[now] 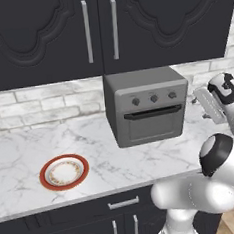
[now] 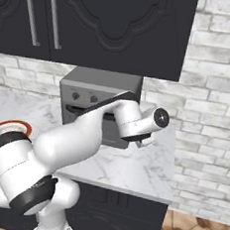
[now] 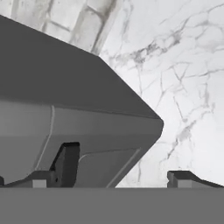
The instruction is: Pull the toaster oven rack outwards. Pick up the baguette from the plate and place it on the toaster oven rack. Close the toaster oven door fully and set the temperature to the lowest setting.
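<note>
Now the toaster oven stands on the marble tabletop with its door shut and the plate bare, so the step in hand looks like the temperature knob. The pincer, its fingers spread wide and gripping nothing, sits at the oven's right side near the top corner. It should swing round to the front, square up to the correct knob, close gently and turn to the lowest stop.

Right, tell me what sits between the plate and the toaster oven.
Nothing: in the left base view, only bare marble counter separates the plate from the toaster oven.
</note>
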You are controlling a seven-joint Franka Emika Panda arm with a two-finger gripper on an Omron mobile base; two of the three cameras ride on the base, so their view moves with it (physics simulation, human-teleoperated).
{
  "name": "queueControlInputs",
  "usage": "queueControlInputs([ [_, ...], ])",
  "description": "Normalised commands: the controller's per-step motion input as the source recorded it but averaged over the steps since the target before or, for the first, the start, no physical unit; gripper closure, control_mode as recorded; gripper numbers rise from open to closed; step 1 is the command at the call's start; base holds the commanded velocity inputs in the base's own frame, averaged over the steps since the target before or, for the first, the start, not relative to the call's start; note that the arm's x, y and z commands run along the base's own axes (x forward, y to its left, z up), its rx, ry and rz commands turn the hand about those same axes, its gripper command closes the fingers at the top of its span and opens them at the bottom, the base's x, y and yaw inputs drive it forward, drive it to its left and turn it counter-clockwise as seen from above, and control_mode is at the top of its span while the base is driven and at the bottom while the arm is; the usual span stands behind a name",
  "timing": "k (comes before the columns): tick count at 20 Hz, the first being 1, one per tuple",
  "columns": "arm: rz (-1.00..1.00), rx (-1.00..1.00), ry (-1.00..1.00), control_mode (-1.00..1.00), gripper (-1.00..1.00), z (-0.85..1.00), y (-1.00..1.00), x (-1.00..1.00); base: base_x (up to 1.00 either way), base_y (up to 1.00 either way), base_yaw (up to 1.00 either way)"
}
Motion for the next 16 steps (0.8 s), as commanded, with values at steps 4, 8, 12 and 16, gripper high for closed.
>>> queueControlInputs([
  [4, 0.03, 0.01, -0.24, -1.0, -1.0, 0.54, -0.01, -0.49, 0.0, 0.0, 0.0],
  [8, 0.09, 0.0, -0.39, -1.0, -1.0, 0.24, 0.19, -0.18, 0.0, 0.0, 0.0],
  [12, 0.16, -0.09, -0.52, -1.0, -1.0, 0.12, 0.47, -0.19, 0.0, 0.0, 0.0],
  [16, 0.16, -0.19, -0.48, -1.0, -1.0, 0.06, 0.66, -0.07, 0.0, 0.0, 0.0],
])
